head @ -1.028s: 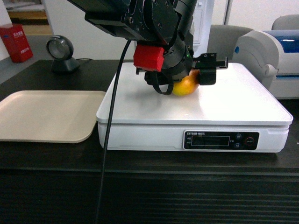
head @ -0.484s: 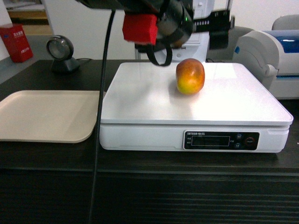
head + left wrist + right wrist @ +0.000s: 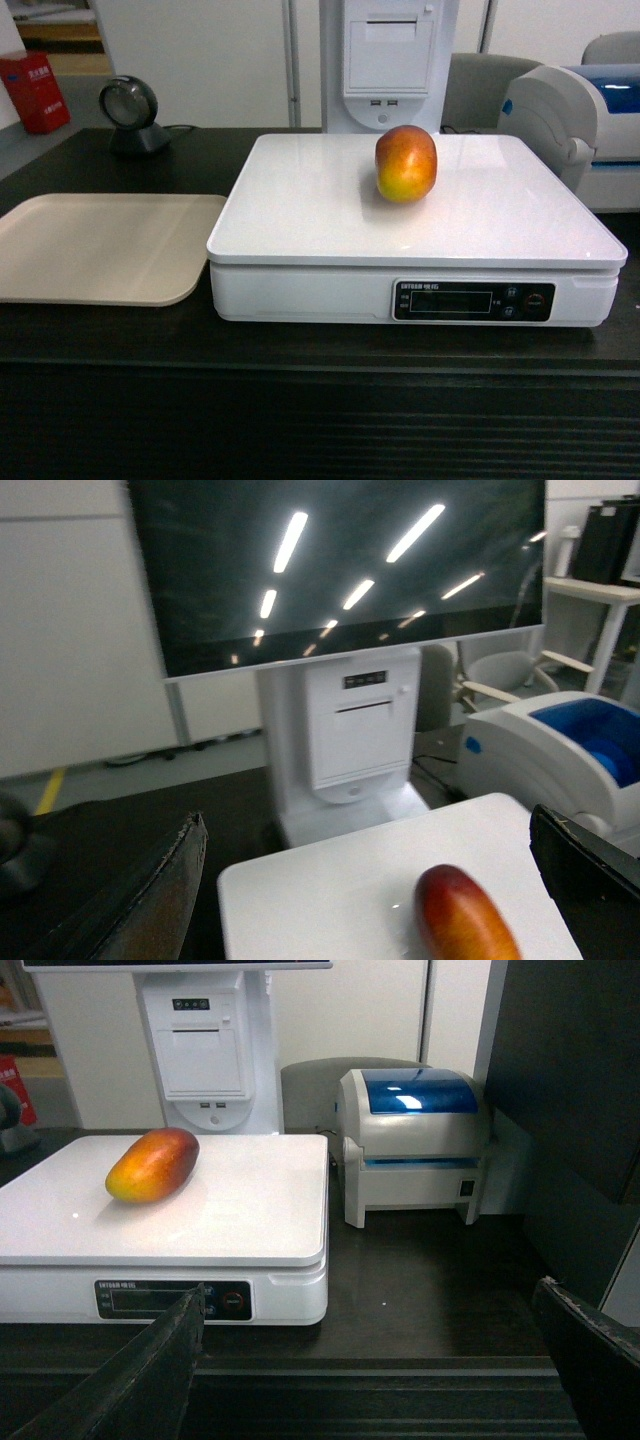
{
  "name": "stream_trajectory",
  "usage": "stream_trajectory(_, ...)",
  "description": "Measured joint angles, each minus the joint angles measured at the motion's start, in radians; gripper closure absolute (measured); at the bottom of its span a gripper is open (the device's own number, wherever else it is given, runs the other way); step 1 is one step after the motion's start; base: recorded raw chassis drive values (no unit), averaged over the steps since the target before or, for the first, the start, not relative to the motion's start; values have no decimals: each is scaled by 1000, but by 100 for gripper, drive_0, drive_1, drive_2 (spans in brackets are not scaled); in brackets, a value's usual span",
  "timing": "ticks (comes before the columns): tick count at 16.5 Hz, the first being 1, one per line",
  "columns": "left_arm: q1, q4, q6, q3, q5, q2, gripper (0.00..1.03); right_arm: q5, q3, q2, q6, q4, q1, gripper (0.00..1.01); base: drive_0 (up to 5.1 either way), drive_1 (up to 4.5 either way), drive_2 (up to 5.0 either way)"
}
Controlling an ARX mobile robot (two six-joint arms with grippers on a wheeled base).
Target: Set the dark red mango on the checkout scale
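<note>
The dark red mango (image 3: 406,163) lies alone on the white scale (image 3: 330,200), midway across the platform and toward the back, red above and yellow-orange below. The scale stands on the dark checkout (image 3: 300,345) counter. No arm shows in the head view. My left gripper (image 3: 367,820) hangs open well above the scale (image 3: 320,900), with the mango (image 3: 465,915) below and apart from both fingers. At the counter's front my right gripper (image 3: 370,1290) is open and empty, to the right of the scale (image 3: 250,1200); the mango (image 3: 152,1164) shows at the far left.
A beige tray (image 3: 100,245) lies left of the scale. Behind it stand a round scanner (image 3: 128,110) and a red box (image 3: 35,90). A white terminal stand (image 3: 390,60) rises behind the scale, and a white-and-blue printer (image 3: 415,1135) sits to its right.
The left arm let go of the mango, rose from the scale and left the head view. The mango stays on the platform, standing a little more upright.
</note>
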Motion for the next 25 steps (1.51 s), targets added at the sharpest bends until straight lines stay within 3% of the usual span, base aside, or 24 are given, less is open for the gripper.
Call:
stream_trajectory(4,150,-37,49,-295,-39,-366,5,0,0,0,0,0,0,3,0,0,0)
stream_trajectory(8,303,-216,39,-452,10,-557,5,0,0,0,0,0,0,3,0,0,0)
stream_trajectory(13,378,-264,0,-523,51,-658,5,0,0,0,0,0,0,3,0,0,0)
stream_trajectory(18,385,-307,-8,-539,30,-768,7,0,0,0,0,0,0,3,0,0,0)
stream_trajectory(19,405,-249,-8,-582,70,-804,18,0,0,0,0,0,0,3,0,0,0)
stream_trajectory(23,409,-293,-8,-725,80,-942,52,0,0,0,0,0,0,3,0,0,0)
stream_trajectory(25,409,-311,-8,-798,81,-1061,77,0,0,0,0,0,0,3,0,0,0)
